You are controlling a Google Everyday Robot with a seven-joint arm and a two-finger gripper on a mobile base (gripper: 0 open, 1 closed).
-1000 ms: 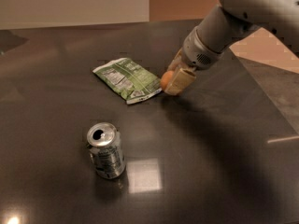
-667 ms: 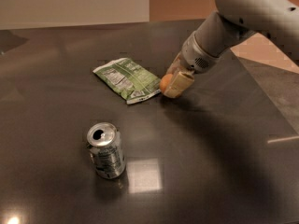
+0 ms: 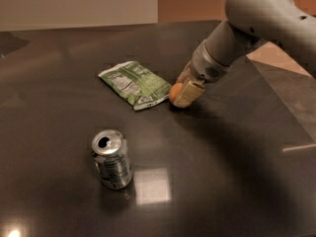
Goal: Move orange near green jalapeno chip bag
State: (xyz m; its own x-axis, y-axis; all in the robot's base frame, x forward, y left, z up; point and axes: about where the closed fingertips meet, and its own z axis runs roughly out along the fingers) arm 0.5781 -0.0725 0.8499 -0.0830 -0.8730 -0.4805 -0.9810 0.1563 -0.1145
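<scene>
Dark, glossy tabletop (image 3: 232,181) fills the scene beneath a pale grey robot arm (image 3: 256,23) that reaches down from the upper right. The flat, crinkled green jalapeno chip bag (image 3: 134,83), foil with a white nutrition label and white sealed edges, lies just beside the two-finger gripper (image 3: 180,93), on its picture-left side. The bag's long axis runs diagonally from the far left toward the fingertips, with its nearest corner pointing at them. An upright, opened silver soda can (image 3: 112,158) stands well apart from the gripper, nearer the camera and further left. The small, round, matte orange (image 3: 174,93) sits at table level between the cream-coloured fingers (image 3: 188,94), which are opening around it; the near finger hides its right half. The fruit lies just beside the bag's corner, and whether the two touch cannot be told. The task appears all but complete. The coming move likely calls only for finishing the release and lifting away up and to the right, since leftward drift would shove the bag and a careless release could set the fruit rolling.
</scene>
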